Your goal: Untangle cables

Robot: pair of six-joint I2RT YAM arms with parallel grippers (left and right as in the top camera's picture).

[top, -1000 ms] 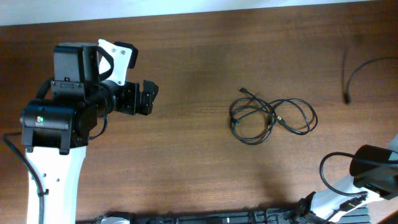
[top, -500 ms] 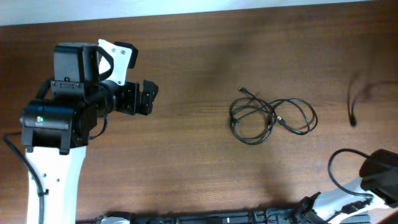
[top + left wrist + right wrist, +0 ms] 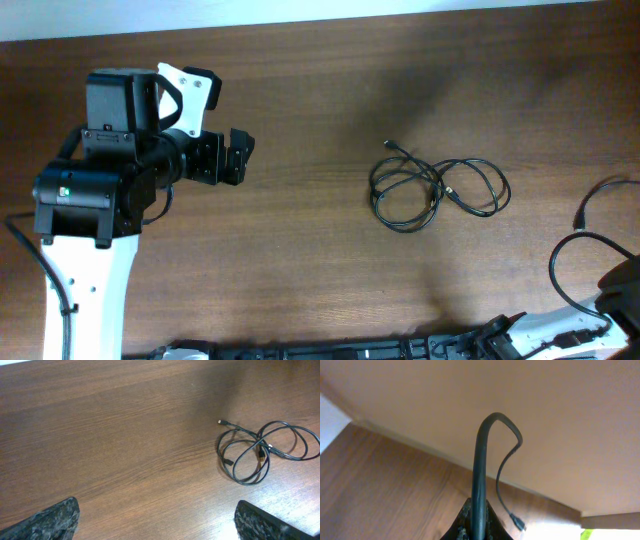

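You have a dark brown, wood-grain counter (image 3: pixel 300 270) in front of you. On it, right of the middle, a bundle of thin black cables (image 3: pixel 435 190) lies flat in several overlapping loops. One small plug end (image 3: pixel 389 145) sticks out at the bundle's far-left corner, resting on the wood.

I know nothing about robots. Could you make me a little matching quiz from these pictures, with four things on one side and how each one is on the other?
Things:
1. left gripper
2. right gripper
3. looped cables
4. single cable

States:
A. pinched at one end, arching upward
B. lying loose on the table
C. open, holding nothing
D. shut on a cable

Pairs: 1-C, 2-D, 3-B, 4-A
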